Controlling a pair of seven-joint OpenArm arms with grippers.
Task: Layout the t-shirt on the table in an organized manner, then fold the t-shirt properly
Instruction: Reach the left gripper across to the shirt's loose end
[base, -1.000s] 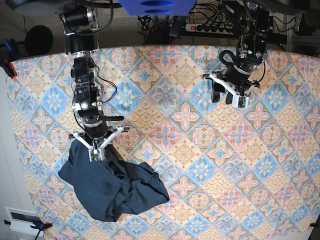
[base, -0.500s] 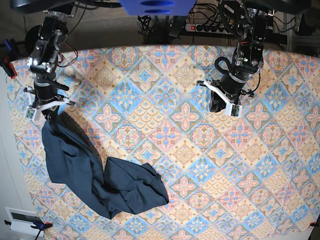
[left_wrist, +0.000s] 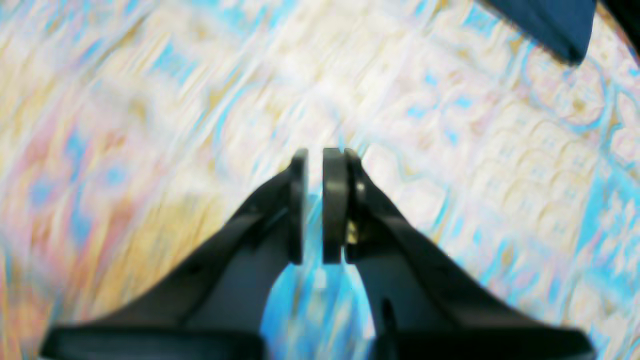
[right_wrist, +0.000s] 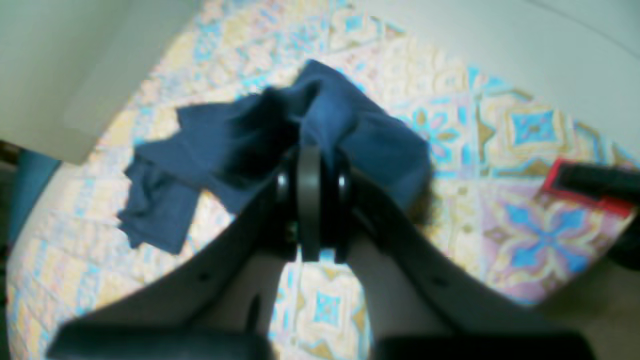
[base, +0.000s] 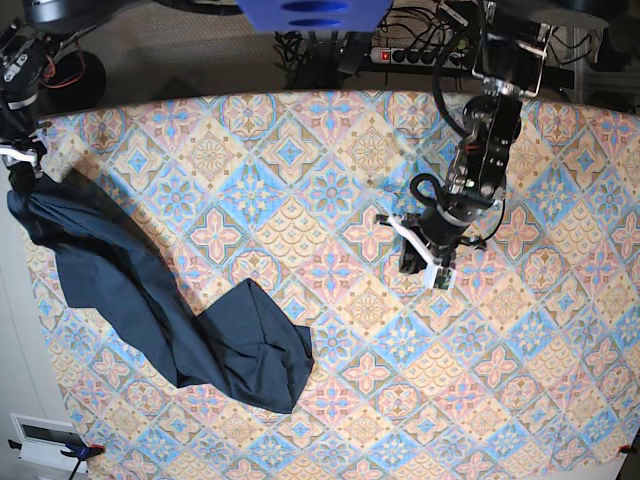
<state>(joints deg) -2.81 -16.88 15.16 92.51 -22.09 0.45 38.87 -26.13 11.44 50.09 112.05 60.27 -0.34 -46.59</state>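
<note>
The dark navy t-shirt (base: 150, 290) lies stretched in a long band across the table (base: 330, 200), from the far left edge down to a bunched heap near the front middle. At that left edge my right gripper (base: 18, 165) is shut on one end of it. The right wrist view shows the t-shirt (right_wrist: 225, 145) pinched in the gripper (right_wrist: 309, 150) and trailing away. My left gripper (base: 428, 272) hangs over the table's middle right, well clear of the shirt. Up close the left gripper (left_wrist: 314, 155) is shut, with only a sliver between empty pads. A t-shirt corner (left_wrist: 545, 20) shows far off.
A red clamp (right_wrist: 585, 192) grips the table's edge close to my right gripper. A power strip (base: 420, 55) and cables lie behind the back edge. A white box (base: 45, 435) sits off the front left corner.
My right gripper has pulled the shirt's end up and left to the table's edge, drawing the heap into a long band. The left arm swung toward the table's middle and its jaws closed.
</note>
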